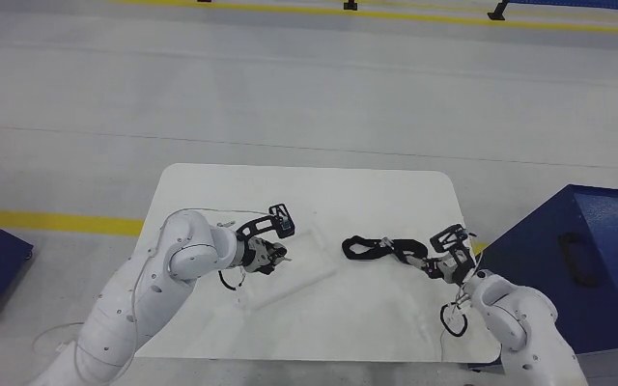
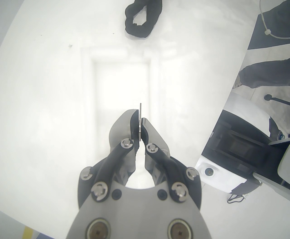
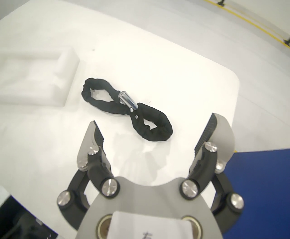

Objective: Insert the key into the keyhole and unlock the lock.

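Note:
The lock [image 3: 126, 112] is a black fabric-sleeved chain loop lying flat on the white table, with a shiny metal cylinder [image 3: 128, 100] at its middle. In the top view the lock [image 1: 372, 248] lies right of centre. My left gripper [image 2: 140, 122] is shut on a thin flat metal key [image 2: 140, 113], held edge-on above a white foam block, with one end of the lock [image 2: 142, 21] farther off. In the top view the left gripper [image 1: 275, 256] sits left of the lock. My right gripper [image 3: 154, 133] stands open just short of the lock's near loop, at the table's right side [image 1: 439, 265].
A white foam block [image 3: 40, 77] with a raised step lies on the table [image 1: 386, 193] between the arms, left of the lock. A blue cabinet [image 1: 570, 251] stands beside the table's right edge. Yellow floor lines run behind.

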`<state>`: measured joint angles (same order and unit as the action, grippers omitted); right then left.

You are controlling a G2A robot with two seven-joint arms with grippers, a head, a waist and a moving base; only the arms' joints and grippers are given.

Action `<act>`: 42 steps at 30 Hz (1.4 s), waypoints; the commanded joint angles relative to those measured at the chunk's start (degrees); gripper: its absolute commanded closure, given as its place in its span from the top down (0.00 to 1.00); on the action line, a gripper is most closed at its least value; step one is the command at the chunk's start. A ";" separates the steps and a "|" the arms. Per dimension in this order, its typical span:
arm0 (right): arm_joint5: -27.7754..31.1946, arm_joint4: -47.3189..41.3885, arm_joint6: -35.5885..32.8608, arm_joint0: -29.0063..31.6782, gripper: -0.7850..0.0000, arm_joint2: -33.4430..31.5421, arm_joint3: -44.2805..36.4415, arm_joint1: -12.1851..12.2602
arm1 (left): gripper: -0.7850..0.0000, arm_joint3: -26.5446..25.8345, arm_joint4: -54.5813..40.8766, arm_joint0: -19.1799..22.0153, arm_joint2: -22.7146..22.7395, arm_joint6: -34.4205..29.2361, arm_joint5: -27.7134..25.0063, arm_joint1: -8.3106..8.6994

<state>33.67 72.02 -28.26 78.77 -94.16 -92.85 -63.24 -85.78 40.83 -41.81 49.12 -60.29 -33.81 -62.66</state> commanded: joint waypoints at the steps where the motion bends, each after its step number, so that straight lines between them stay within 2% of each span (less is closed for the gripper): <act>1: 5.04 2.36 -0.83 -5.56 1.00 2.14 5.06 0.21 | 0.00 0.00 0.00 0.00 0.00 0.00 0.00 0.00; 3: 8.05 4.85 0.16 -9.24 1.00 4.68 9.02 0.27 | 0.00 0.00 0.00 0.00 0.00 0.00 0.00 0.00; 5: 8.10 7.72 2.09 -11.89 1.00 7.32 12.16 0.12 | 0.00 0.00 0.00 0.00 0.00 0.00 0.00 0.00; 9: 5.17 13.93 6.59 -15.04 1.00 12.83 17.27 -0.44 | 0.00 0.00 0.00 0.00 0.00 0.00 0.00 0.00; 15: 1.95 17.74 9.03 -20.26 1.00 19.44 27.00 -1.62 | 0.00 0.00 0.00 0.00 0.00 0.00 0.00 0.00; 16: 1.98 17.53 9.18 -21.12 0.95 19.99 28.47 -1.77 | 0.00 0.00 0.00 0.00 0.00 0.00 0.00 0.00; 17: 2.28 17.15 9.37 -21.89 0.71 20.43 29.78 -1.90 | 0.00 0.00 0.00 0.00 0.00 0.00 0.00 0.00; 18: 2.95 16.38 9.53 -22.60 0.55 20.68 31.08 -2.01 | 0.00 0.00 0.00 0.00 0.00 0.00 0.00 0.00; 19: 3.59 15.59 9.46 -23.35 0.49 20.77 32.31 -2.08 | 0.00 0.00 0.00 0.00 0.00 0.00 0.00 0.00; 23: 6.18 13.32 9.03 -25.85 0.42 21.18 36.39 -2.25 | 0.00 0.00 0.00 0.00 0.00 0.00 0.00 0.00; 25: 7.51 12.15 8.50 -27.01 0.27 21.42 38.18 -2.33 | 0.00 0.00 0.00 0.00 0.00 0.00 0.00 0.00; 27: 8.47 10.95 8.02 -28.05 0.26 21.65 39.85 -2.44 | 0.00 0.00 0.00 0.00 0.00 0.00 0.00 0.00; 28: 9.03 10.46 7.69 -28.54 0.22 21.87 40.57 -2.50 | 0.00 0.00 0.00 0.00 0.00 0.00 0.00 0.00; 30: 9.75 9.63 7.33 -29.38 0.00 22.28 41.82 -2.63 | 0.00 0.00 0.00 0.00 0.00 0.00 0.00 0.00; 37: 12.51 6.02 6.43 -31.47 0.00 23.38 45.41 -3.00 | 0.00 0.00 0.00 0.00 0.00 0.00 0.00 0.00; 42: 16.95 0.09 3.54 -33.16 0.00 22.58 48.39 -2.93 | 0.00 0.00 0.00 0.00 0.00 0.00 0.00 0.00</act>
<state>49.68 73.57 -23.84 45.98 -71.38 -45.00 -66.21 -85.78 40.83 -41.81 49.12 -60.29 -33.81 -62.66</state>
